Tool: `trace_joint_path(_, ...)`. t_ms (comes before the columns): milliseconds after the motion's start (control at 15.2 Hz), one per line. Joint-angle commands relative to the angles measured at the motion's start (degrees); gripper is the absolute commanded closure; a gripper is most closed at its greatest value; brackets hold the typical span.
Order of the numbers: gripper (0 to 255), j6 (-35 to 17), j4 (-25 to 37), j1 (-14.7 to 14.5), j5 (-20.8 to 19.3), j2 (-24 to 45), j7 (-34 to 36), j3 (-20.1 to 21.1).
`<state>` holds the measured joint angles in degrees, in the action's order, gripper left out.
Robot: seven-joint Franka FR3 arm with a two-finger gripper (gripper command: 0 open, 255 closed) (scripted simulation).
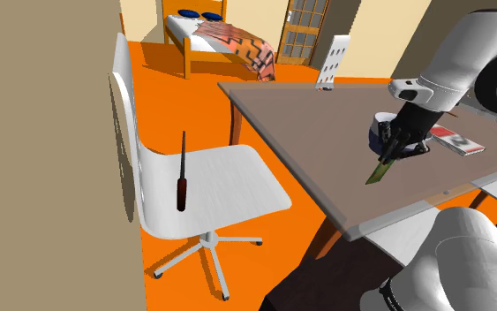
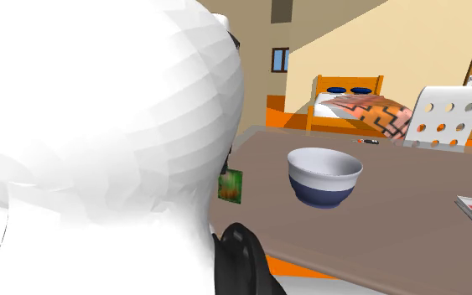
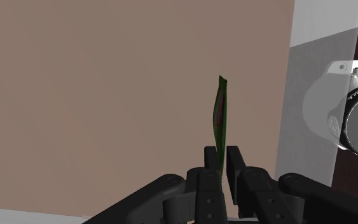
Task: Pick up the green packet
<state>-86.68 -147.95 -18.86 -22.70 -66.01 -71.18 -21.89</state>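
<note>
Claw: my gripper [image 3: 220, 159] is closed almost until the fingers meet. Only the thin edge of the packet sits between the two black fingers, and it has hold of nothing else.
Packet: the green packet [image 3: 219, 121] is pinched by one end and sticks out past the fingertips edge-on, its flat faces against the pads. In the shoulder view it hangs slanted below the hand, over the table's near part.
Why the grip sits so: a flat pouch has no bulk to wrap around. I judge that clamping across its thickness at one end is what gives a hold, and the rest hangs free.
Height: the packet's lower tip looks close to the brown table [image 1: 299, 115]. I judge it clear of the top, or nearly so, but I cannot be sure from these angles.
Neighbours: a white bowl with a dark blue base [image 2: 325, 176] stands just beside the hand. A red and white booklet [image 1: 456, 140] lies further toward the shoulder view's right. Neither touches the packet.
Off the table: a white swivel chair [image 1: 204, 187] stands beside the table with a thin dark tool [image 1: 182, 177] upright on its seat, well apart from my work.
Progress: the grasp looks made. What remains, as I read it, is to raise the packet well clear of the top.
Risk: the hold is on a narrow strip, so a sharp move could make the pouch swing or slip. With the bowl so near, I would go straight up rather than sideways.
</note>
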Motion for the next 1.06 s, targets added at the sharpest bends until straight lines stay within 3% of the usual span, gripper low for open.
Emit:
trace_joint_path(0, 255, 0.82, 1.29, -0.19, 0.34, 0.48, -0.10, 0.33)
trace_joint_path(990, 255, 8.10, 13.38, -1.68, 3.02, 5.28, -1.02, 2.94)
